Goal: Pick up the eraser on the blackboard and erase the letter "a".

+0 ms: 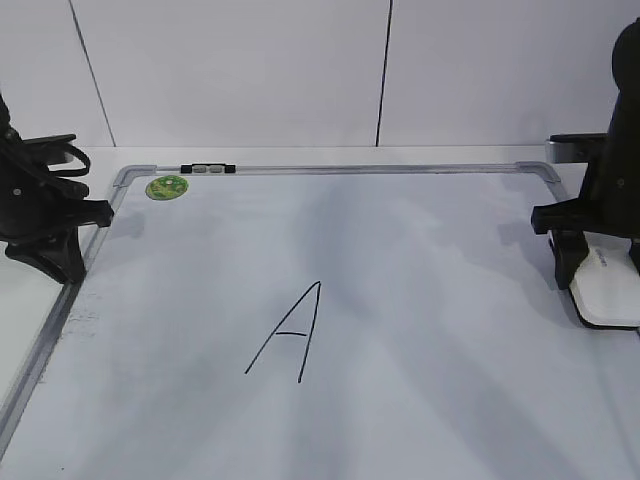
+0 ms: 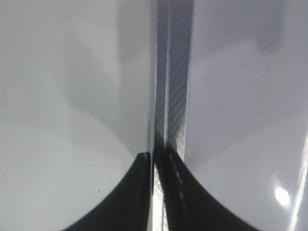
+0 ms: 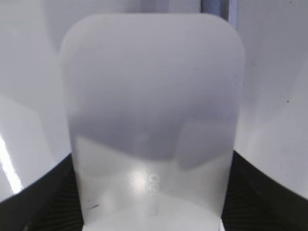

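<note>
The blackboard is a white board with a grey metal frame and lies flat. The eraser, a white rounded block, rests on the board at its right edge. My right gripper is shut on it, with a black finger on each side. In the right wrist view the eraser fills the frame between the fingers of the right gripper. My left gripper is shut and empty over the board's left frame, which also shows between its fingers in the left wrist view. No small letter "a" shows in any view.
A tall black capital "A" is drawn at the middle of the board. A round green sticker sits at the far left corner. A small black-and-silver clip sits on the far frame. A white wall stands behind.
</note>
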Controlling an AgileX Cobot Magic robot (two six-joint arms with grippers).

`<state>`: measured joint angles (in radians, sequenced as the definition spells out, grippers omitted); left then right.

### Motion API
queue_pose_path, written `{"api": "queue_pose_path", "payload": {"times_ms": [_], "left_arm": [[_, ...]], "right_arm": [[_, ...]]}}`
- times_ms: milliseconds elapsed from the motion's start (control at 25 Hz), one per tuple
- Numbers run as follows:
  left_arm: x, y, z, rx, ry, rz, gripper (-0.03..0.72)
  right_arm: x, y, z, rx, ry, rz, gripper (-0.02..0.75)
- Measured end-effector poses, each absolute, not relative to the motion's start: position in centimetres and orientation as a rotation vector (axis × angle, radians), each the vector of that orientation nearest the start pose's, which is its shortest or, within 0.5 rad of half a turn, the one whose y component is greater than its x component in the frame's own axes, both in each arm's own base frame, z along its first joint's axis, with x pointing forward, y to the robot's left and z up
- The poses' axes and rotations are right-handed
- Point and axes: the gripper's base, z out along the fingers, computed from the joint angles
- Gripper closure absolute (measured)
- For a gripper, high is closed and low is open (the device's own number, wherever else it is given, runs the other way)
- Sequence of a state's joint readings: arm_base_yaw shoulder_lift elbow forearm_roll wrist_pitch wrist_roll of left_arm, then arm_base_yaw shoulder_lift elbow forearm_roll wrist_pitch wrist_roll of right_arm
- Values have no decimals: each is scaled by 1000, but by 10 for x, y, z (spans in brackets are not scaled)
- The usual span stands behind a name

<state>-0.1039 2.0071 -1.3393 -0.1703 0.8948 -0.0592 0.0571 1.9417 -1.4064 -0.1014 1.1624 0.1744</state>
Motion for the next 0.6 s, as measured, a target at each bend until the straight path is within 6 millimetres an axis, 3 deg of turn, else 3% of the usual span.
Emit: {"api": "queue_pose_path", "payload": {"times_ms": [400,600], "left_arm": [[382,-52,154,-85,3049,-222,611],[382,-52,154,-85,3049,-222,611]], "right_arm": [[370,13,193,117,3165,-150,176],[370,13,193,4,3173,-142,176]]}}
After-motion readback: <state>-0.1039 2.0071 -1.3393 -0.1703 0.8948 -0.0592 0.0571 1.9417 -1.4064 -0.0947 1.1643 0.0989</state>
